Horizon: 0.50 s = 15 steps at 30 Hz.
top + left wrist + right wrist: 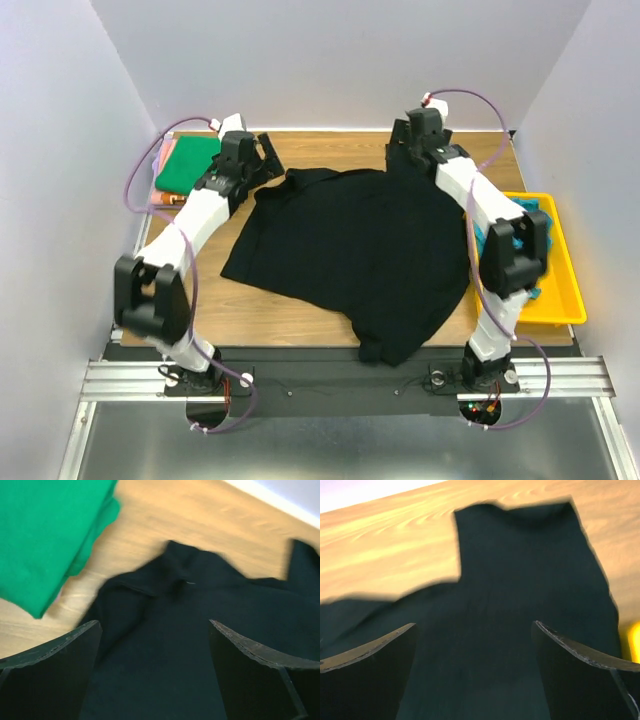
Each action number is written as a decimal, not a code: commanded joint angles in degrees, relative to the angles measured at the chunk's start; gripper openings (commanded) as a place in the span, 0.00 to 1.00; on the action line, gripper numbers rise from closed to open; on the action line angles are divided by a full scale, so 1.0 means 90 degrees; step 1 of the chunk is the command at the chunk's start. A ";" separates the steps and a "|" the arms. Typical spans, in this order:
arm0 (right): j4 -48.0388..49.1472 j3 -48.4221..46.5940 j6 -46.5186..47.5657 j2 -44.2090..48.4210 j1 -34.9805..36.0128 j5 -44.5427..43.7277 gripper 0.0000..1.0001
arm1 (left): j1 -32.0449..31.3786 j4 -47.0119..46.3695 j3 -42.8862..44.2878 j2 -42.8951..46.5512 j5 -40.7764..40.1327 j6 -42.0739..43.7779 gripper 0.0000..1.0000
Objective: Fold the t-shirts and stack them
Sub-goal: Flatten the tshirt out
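A black t-shirt (350, 250) lies spread over the middle of the table, one sleeve hanging over the near edge. My left gripper (262, 160) hovers open above its far left corner, and the left wrist view shows the cloth (200, 610) below the gripper (155, 630) with nothing held. My right gripper (400, 152) is open over the far right corner, a black sleeve (520, 570) lying beneath the gripper (474, 627). A folded bright green t-shirt (187, 163) (45, 535) rests at the back left on an orange-pink one (166, 200). Teal-blue cloth (543, 207) sits in the tray.
A yellow plastic tray (555, 300) stands along the table's right edge, partly hidden by my right arm; its corner shows in the right wrist view (635, 640). White walls close in the table at the back and both sides. Bare wood shows left of the black shirt.
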State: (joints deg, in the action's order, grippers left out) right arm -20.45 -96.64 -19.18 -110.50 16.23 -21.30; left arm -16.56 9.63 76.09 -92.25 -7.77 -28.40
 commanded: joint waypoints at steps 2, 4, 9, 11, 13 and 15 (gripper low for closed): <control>0.0406 0.1535 -0.0690 0.1807 0.0072 0.1301 1.00 | -0.0514 -0.0406 -0.0876 0.0865 -0.0397 0.0226 0.99; 0.0524 0.2580 -0.0895 0.2081 0.0150 0.1555 1.00 | -0.0709 -0.0415 -0.0848 0.0768 -0.0347 0.0294 0.98; 0.1060 0.4202 -0.1189 0.2764 0.0549 0.2278 1.00 | -0.0982 -0.0367 -0.0575 0.0203 -0.0221 0.0392 0.99; 0.1139 0.4759 -0.1364 0.2863 0.0648 0.2308 1.00 | -0.1022 -0.0376 -0.0457 -0.0023 -0.0113 0.0344 0.98; 0.1275 0.5063 -0.1472 0.3010 0.0736 0.2308 1.00 | -0.1109 -0.0396 -0.0311 -0.0432 -0.0113 0.0324 0.99; 0.1354 0.5492 -0.1570 0.3049 0.0755 0.2337 1.00 | -0.1119 -0.0318 0.0030 -0.0967 -0.0084 0.0285 0.98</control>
State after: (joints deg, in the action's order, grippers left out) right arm -13.10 -49.80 -30.28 -85.56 22.55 -2.33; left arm -26.09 7.22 70.98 -96.77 -8.93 -26.39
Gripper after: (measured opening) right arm 0.998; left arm 0.985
